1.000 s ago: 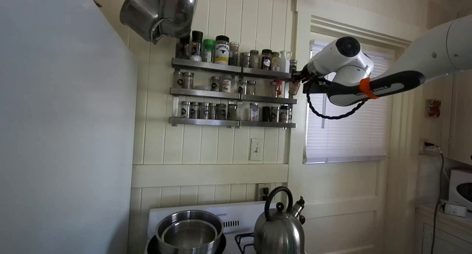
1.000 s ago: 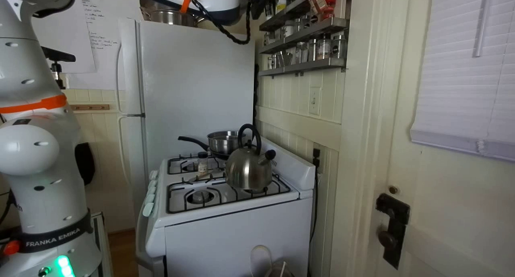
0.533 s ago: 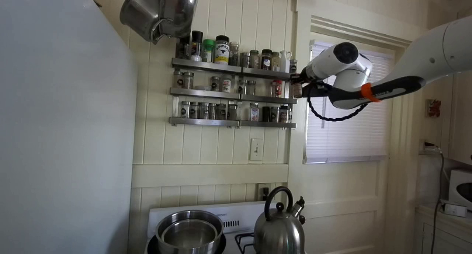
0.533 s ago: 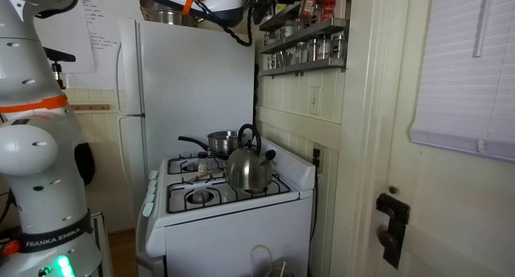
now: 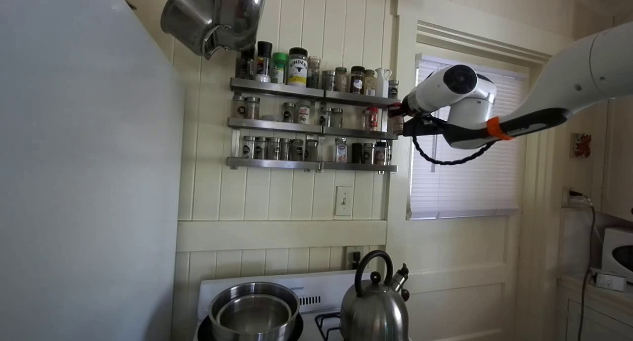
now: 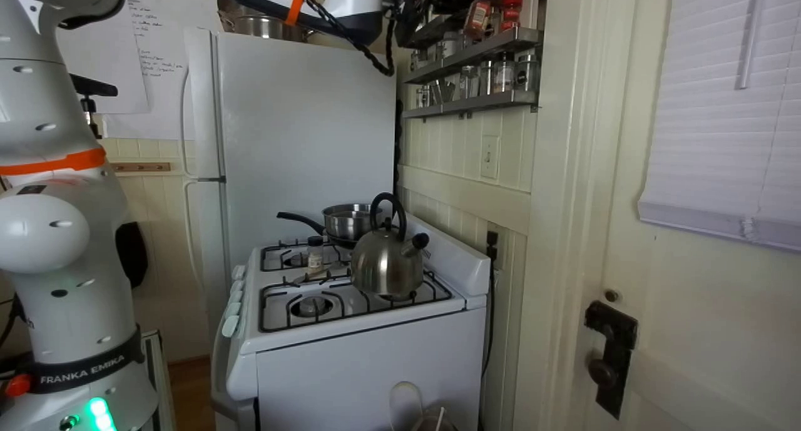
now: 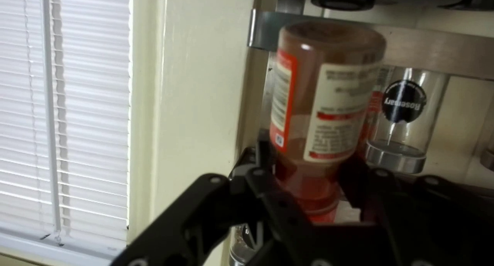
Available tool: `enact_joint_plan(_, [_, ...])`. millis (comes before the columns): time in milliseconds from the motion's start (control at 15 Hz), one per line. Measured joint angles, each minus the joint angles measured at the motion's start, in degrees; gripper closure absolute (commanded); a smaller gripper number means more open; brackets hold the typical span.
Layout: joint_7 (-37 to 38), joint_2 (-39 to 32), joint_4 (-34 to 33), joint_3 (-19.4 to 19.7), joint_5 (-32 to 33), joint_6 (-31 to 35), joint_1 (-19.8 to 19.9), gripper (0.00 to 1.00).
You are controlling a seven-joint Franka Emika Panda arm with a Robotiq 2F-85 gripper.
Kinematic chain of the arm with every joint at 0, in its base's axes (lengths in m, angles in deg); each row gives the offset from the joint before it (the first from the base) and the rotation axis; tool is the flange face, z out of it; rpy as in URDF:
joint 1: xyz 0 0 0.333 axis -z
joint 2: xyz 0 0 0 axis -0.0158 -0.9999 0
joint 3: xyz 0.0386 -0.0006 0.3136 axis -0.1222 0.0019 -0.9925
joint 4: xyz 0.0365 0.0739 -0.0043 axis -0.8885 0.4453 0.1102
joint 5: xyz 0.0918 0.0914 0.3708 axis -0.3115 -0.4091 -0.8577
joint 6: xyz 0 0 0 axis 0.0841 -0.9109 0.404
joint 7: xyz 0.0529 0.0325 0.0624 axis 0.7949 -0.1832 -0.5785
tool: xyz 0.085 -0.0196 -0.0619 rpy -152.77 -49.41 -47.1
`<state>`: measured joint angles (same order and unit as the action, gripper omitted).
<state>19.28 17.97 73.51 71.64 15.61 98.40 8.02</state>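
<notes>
My gripper [image 7: 308,167] is shut around the shoulder and neck of a glass spice bottle [image 7: 335,111] with red-and-cream labels. The wrist picture stands upside down, so the bottle's base points up there. In an exterior view the held bottle [image 6: 477,19] hangs base down, leaning slightly, beside a red-capped jar [image 6: 511,10] on the middle shelf. Its base overlaps that shelf's metal front rail [image 7: 424,46] in the wrist view; contact cannot be told. An empty Rosemary jar [image 7: 405,107] stands close behind it. In an exterior view the gripper [image 5: 397,111] is dark and partly hides the bottle's top.
Metal wall shelves [image 5: 361,132] hold several jars above and below the gripper. A door frame [image 7: 197,84] and window blind [image 7: 88,104] lie beside the shelf end. A kettle [image 6: 388,262], pan [image 6: 347,220] and small jar [image 6: 315,256] stand on the stove [image 6: 369,362].
The bottle has swung from a strong tilt to nearly upright. Gripper and bottle have come down a little to the middle shelf's level, still held. The arm's wrist has lowered too.
</notes>
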Motion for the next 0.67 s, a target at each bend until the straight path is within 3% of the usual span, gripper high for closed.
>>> enact_joint_plan(667, [1.6,-0.5,-0.3,1.7,-0.8,0.0,0.5,0.79])
